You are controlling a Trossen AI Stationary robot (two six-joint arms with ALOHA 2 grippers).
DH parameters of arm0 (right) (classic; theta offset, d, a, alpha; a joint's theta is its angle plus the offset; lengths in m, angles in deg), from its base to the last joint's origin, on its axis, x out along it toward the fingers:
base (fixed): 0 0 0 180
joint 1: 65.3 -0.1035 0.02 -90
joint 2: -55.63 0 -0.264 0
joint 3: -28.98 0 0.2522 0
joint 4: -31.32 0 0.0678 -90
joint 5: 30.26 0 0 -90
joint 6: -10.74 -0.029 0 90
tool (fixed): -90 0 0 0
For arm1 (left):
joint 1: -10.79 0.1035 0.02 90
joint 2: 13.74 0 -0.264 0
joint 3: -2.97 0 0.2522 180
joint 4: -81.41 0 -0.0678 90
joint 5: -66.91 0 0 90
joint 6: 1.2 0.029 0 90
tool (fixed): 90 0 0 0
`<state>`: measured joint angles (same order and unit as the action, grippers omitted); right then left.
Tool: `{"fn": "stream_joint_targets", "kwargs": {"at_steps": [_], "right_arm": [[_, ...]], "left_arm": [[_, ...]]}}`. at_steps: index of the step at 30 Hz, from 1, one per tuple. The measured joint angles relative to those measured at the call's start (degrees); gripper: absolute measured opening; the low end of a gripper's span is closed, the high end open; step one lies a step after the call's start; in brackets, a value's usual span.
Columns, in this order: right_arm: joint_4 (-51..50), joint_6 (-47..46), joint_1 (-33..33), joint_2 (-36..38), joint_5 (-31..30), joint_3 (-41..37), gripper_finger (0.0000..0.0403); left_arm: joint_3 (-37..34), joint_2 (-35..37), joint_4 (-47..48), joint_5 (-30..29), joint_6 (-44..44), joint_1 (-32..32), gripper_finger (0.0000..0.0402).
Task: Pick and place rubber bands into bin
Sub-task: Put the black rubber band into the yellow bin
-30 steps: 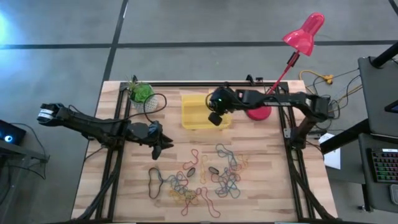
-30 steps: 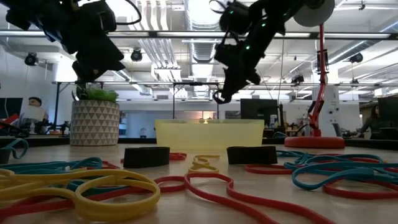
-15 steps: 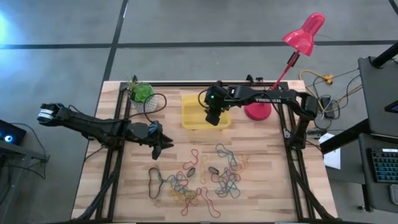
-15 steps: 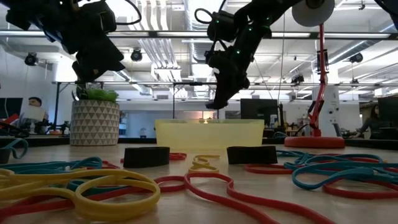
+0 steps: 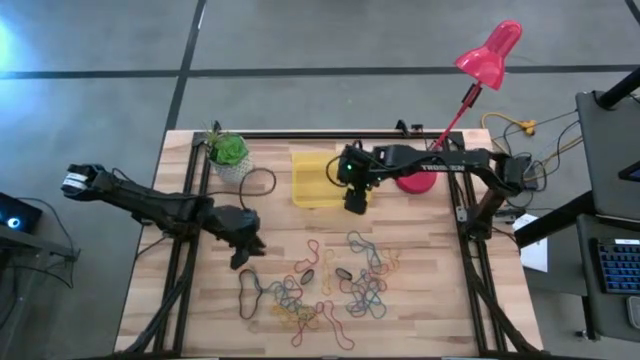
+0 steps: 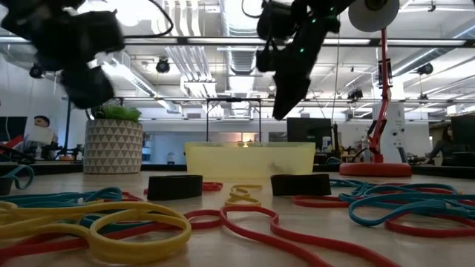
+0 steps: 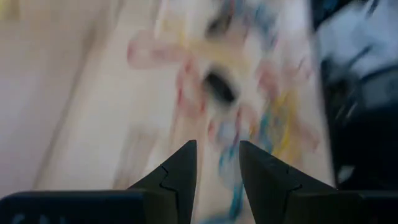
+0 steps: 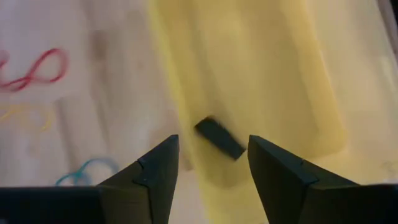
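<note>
Just under my right gripper (image 5: 354, 203) sits the bin (image 5: 312, 178), the shallow yellow tray; I hang over its near edge on the side toward the red lamp base (image 5: 416, 181). My right fingers (image 8: 158, 171) stand apart with nothing between them, and through the gap I look down at the bin's yellow floor (image 8: 261, 81), where a small dark piece (image 8: 220, 138) lies (a black band, perhaps, but I cannot tell). From table height my right gripper (image 6: 286, 104) shows raised above the bin's rim (image 6: 249, 159), not touching it.

The rubber bands (image 5: 330, 280) lie in a loose scatter on the wooden table (image 5: 430, 300), nearer the front edge than my right gripper and apart from it. A red one (image 8: 37, 68) and a blue one (image 8: 84, 171) show on the wood just beside the bin.

My left gripper (image 5: 243, 254) is raised above the table at the edge of that scatter, just beside a dark looped band (image 5: 250, 290) and well apart from the bin. Its fingers (image 7: 177, 174) stand a little apart and hold nothing; beyond them the bands (image 7: 249, 106) are a smear of colours. In the low view it hangs above the potted plant (image 6: 113, 141), away from the bands in the foreground (image 6: 141, 222).
</note>
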<state>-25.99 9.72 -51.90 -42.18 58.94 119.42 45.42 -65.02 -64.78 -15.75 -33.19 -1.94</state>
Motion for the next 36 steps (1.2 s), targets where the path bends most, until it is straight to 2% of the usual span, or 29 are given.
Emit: {"fn": "stream_joint_targets", "kwargs": {"at_steps": [4, 7, 11, 17, 24, 29, 36], "right_arm": [[0.0, -0.2, -3.2, 5.8, -0.1, -3.5, 0.0169], [0.5, -2.6, -5.8, 11.0, -0.3, -6.7, 0.0162], [0.9, -8.2, -8.8, 18.8, -0.9, -11.2, 0.0152], [1.2, -17.5, -13.8, 31.0, -4.5, -18.9, 0.0140], [4.4, -24.5, -19.1, 44.1, -10.1, -26.1, 0.0129], [5.4, -27.0, -20.4, 50.3, -14.4, -28.7, 0.0124], [5.4, -27.3, -20.4, 53.2, -15.1, -29.4, 0.0117]], "left_arm": [[0.0, 0.0, 6.2, 0.1, 0.9, -3.6, 0.0104], [0.0, 0.0, 7.4, 0.1, 0.7, -6.1, 0.0104], [0.0, -1.4, 8.9, 0.1, -4.0, -8.5, 0.0104], [0.9, -8.5, 10.6, -0.6, -5.0, -12.1, 0.0104], [3.7, -17.7, 10.5, -1.8, -1.7, -13.8, 0.0104], [4.9, -22.4, 10.5, -2.8, -0.7, -13.9, 0.0104], [5.4, -26.6, 10.1, -3.4, -2.2, -13.9, 0.0104]]}}
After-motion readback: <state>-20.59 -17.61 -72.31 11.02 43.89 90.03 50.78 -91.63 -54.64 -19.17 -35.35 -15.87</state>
